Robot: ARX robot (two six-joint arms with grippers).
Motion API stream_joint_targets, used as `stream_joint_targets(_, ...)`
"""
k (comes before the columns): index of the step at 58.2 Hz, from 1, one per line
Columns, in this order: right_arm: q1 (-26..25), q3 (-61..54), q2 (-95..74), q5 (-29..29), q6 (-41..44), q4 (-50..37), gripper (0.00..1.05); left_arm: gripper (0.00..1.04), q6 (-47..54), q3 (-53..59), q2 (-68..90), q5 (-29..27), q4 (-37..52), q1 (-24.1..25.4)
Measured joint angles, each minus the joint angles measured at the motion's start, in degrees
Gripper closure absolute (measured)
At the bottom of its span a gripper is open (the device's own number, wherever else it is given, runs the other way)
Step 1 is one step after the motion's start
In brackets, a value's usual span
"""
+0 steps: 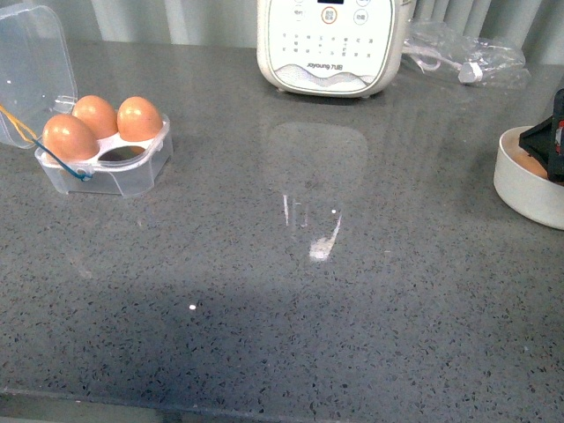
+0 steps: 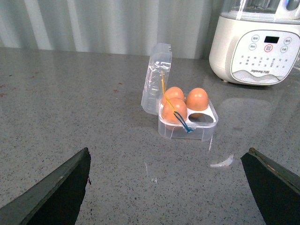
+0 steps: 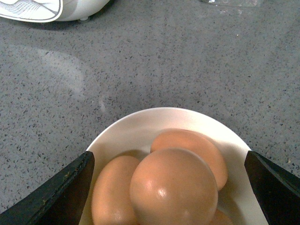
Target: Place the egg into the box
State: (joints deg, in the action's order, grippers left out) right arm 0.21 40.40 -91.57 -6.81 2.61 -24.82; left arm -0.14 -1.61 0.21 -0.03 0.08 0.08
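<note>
Clear box [image 1: 106, 167], front view: far left, lid [image 1: 31, 62] up, one cup [image 1: 122, 154] vacant for loading; left wrist: we find the left gripper [image 2: 166, 161] wide apart, empty; right wrist: right gripper [image 3: 168, 159] agape, holding nothing, poised over the egg [image 3: 173, 187] in the bowl [image 3: 117, 126].

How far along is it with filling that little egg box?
Done: three eggs sit in the box, its lid open; one cup is empty. In hand: the right claw hangs open over the bowl, above the top egg, with nothing gripped yet. Left: grip that egg, carry it across and set it in the cup.
</note>
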Motion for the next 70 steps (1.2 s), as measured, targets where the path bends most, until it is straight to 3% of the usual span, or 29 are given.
stream_joint_targets(15,-0.28,-0.35,-0.17,0.0,-0.07,-0.66,0.07,0.07,0.0,0.0,0.0,0.0,0.0,0.0)
stream_joint_targets(23,-0.37,-0.46,-0.22,0.24,-0.26,-0.7,0.25,0.07,0.0,0.0,0.0,0.0,0.0,0.02)
stream_joint_targets(32,-0.24,-1.22,0.04,0.55,0.13,-0.96,0.57,0.07,0.0,0.0,0.0,0.0,0.0,0.02)
stream_joint_targets(35,0.0,-1.51,0.48,0.57,0.44,-0.96,0.61,0.07,0.0,0.0,0.0,0.0,0.0,0.0)
stream_joint_targets(57,2.34,-1.68,6.56,1.31,1.97,1.14,0.62,0.07,0.0,0.0,0.0,0.0,0.0,0.0)
stream_joint_targets(70,7.41,5.75,5.44,-0.09,1.09,1.77,0.62,0.07,0.0,0.0,0.0,0.0,0.0,0.0)
